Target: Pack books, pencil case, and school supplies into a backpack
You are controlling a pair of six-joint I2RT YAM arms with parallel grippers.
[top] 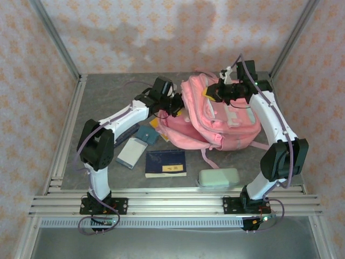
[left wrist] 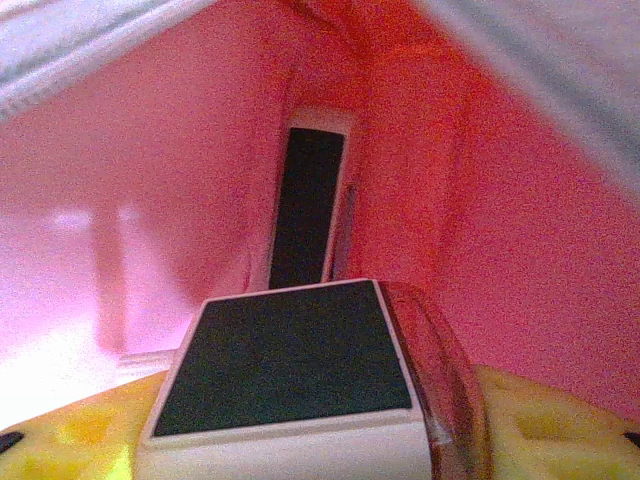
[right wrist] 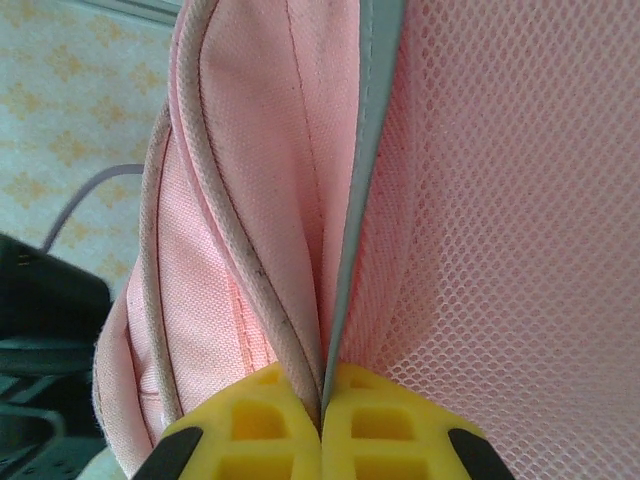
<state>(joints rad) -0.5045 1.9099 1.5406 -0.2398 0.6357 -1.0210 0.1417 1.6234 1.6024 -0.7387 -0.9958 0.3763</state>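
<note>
Backpack (right wrist: 250, 200) of woven pink cloth and mesh; table (top: 108, 91) matt grey.

The left tool (top: 173, 103) has its fingertips buried in the mouth of the large pink fabric backpack (top: 215, 116), out of my sight. An orange-yellow paperback (top: 154, 123) shows one corner beside the bag, the rest covered. Inside, the flat dark-faced slab with a white rim (left wrist: 285, 360) that the tool grips is blurred and cut off at the bottom edge; I can't tell what it is. The right tool (right wrist: 322, 405), pinching a seam, has its yellow fingers (right wrist: 250, 430) cropped below.
</note>
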